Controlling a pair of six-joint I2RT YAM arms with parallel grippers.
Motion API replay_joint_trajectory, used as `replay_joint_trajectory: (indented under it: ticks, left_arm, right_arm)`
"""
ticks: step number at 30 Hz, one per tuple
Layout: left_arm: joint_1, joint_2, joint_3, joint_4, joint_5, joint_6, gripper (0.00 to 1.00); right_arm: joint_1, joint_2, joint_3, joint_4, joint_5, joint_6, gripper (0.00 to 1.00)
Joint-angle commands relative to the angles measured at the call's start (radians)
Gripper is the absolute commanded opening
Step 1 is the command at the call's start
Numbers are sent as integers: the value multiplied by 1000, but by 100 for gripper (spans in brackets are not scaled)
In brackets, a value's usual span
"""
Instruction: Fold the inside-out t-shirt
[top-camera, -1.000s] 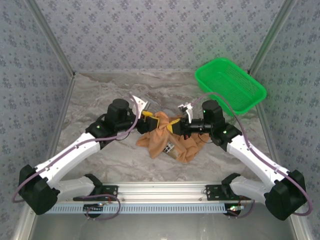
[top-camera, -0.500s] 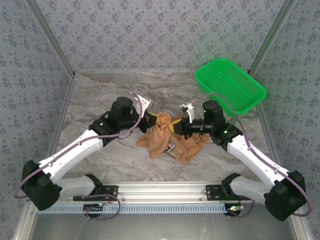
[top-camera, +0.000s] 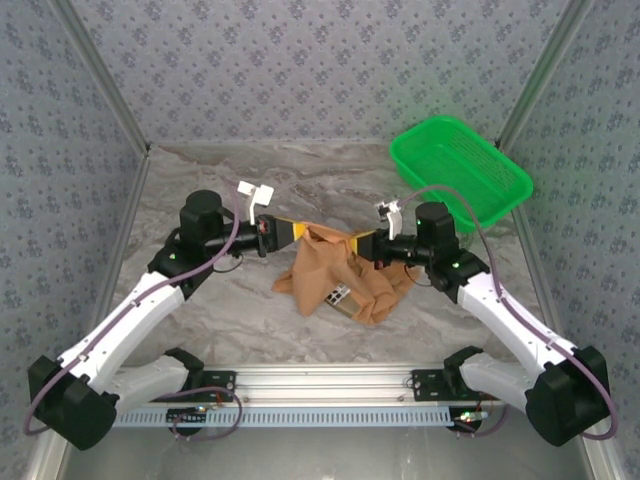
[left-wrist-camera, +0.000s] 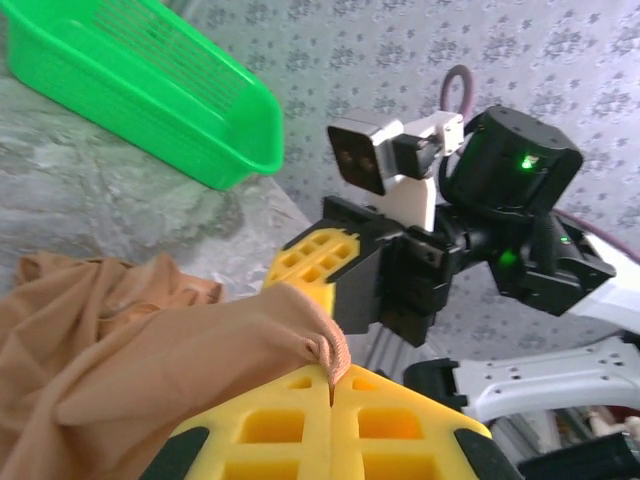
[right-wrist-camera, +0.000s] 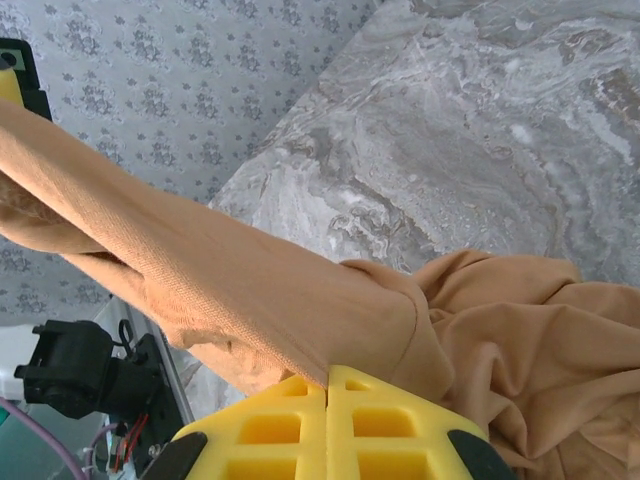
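The orange-tan inside-out t-shirt (top-camera: 340, 272) lies crumpled on the marble table between the arms, its upper edge lifted and stretched between both grippers. My left gripper (top-camera: 301, 232) is shut on a fold of the shirt's hem (left-wrist-camera: 335, 352), pinched between its yellow fingers (left-wrist-camera: 260, 425). Facing it from the right, my right gripper (top-camera: 357, 241) is shut on a taut band of the same t-shirt (right-wrist-camera: 250, 285), and its yellow fingertips (right-wrist-camera: 372, 392) meet on the cloth. In the left wrist view the t-shirt (left-wrist-camera: 140, 350) hangs down to the left and the right gripper (left-wrist-camera: 318, 262) is just behind the hem.
A green mesh basket (top-camera: 458, 168) stands at the back right, also in the left wrist view as the basket (left-wrist-camera: 150, 85). Patterned walls close in the table (top-camera: 230, 310) at the back and sides. An aluminium rail (top-camera: 330, 385) runs along the near edge.
My left gripper has shut on the shirt's edge and its arm has drawn back to the left. The cloth now stretches between both grippers. The right arm shifted slightly right.
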Motion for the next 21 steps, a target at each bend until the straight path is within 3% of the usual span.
replay_joint_trajectory:
  ticks: [1,4,9,12,16,21]
  left_arm:
    - [6,20,4,77,79,-70,0]
    - [5,25,10,47,47,-48,0]
    - [-7,40,31,-15,2,-14,0]
    - [-11,43,37,-29,-9,-3,0]
    - [-18,43,37,-37,-21,8,0]
    - [-19,45,42,-48,-25,18,0]
  right_arm:
    - [21,23,17,0,2,-7,4]
    - [35,15,52,-99,78,-50,19]
    - [96,-36,107,-293,240,-190,30]
    - [156,-54,133,-346,283,-235,29]
    - [230,-57,138,-266,259,-215,20]
    - [273,-6,169,-240,234,-217,20]
